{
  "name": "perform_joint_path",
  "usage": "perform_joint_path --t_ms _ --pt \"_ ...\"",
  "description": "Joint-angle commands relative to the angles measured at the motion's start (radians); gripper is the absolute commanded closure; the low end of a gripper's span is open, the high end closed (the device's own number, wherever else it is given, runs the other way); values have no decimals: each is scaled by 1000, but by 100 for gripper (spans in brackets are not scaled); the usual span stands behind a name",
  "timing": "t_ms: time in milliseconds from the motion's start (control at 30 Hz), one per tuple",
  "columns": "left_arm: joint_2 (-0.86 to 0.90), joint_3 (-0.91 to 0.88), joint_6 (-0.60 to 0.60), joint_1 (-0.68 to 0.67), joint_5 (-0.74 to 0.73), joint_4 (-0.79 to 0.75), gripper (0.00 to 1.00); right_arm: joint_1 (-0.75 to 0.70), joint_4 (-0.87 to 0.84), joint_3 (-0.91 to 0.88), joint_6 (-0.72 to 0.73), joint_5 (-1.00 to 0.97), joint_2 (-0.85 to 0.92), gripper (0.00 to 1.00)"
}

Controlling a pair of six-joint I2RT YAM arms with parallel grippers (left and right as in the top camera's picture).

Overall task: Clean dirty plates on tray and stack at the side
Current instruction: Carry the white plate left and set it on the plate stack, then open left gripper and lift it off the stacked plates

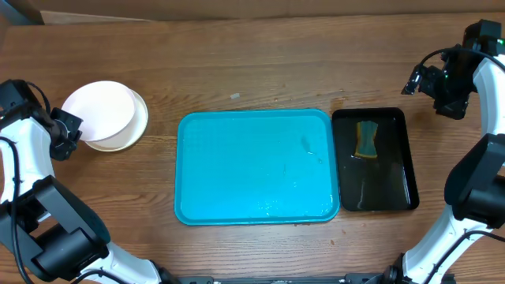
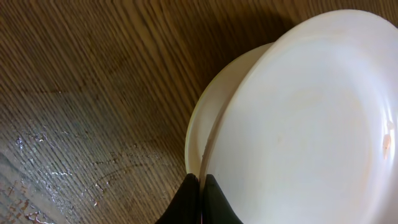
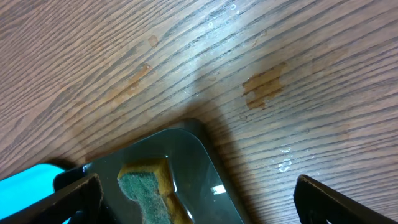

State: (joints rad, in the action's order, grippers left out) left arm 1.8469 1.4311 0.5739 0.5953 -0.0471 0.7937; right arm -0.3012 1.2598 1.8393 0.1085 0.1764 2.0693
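Finds one plate on the bare wood and another held above it at the left of the table [image 1: 237,63], well apart from the tray [image 1: 256,166], a white one on top and a paler, yellowish rim showing beneath on its right and near side. Shows, from the left wrist, the top plate [image 2: 311,112] held tilted, a little off-centre above the lower plate [image 2: 208,112], with a small orange smudge [image 2: 387,144] by its right edge. Has the left gripper [image 1: 68,134] just left of the plates, clenched, its dark fingers [image 2: 186,205] pressed together right at the rims and pinching the top plate by its rim. Leaves wet streaks [image 2: 56,180] on the wood beside them. Places the turquoise tray flat at the middle of the table, beaded with a few droplets [image 1: 276,207] along its near edge. Sets a black tray [image 1: 398,158] just right of it, holding shallow water and a yellow-green sponge [image 1: 367,139] at its far end. Keeps the right gripper [image 1: 418,81] at the far right, beyond the black tray's far corner, released, fingers [image 3: 68,199] spread wide with nothing between. Shows a brown stain [image 3: 264,87] on the wood there.
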Motion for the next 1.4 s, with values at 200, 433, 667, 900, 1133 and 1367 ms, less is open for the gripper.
perform_joint_path --t_ms 200,433,667,900,1133,1367 --pt "59 -5 -6 -20 24 -22 96 -3 -2 0 4 1 -14 0" --pt "122 -5 -18 -34 24 -63 96 -3 -2 0 4 1 -14 0" --pt "126 5 -169 -33 -147 -74 45 -3 -2 0 4 1 -14 0" --pt "110 60 -349 -44 -631 -35 26 -3 -2 0 4 1 -14 0" --pt "105 64 -511 -126 -832 46 14 -3 -2 0 4 1 -14 0" --pt "105 64 -541 -253 -621 89 0 -3 -2 0 4 1 -14 0"
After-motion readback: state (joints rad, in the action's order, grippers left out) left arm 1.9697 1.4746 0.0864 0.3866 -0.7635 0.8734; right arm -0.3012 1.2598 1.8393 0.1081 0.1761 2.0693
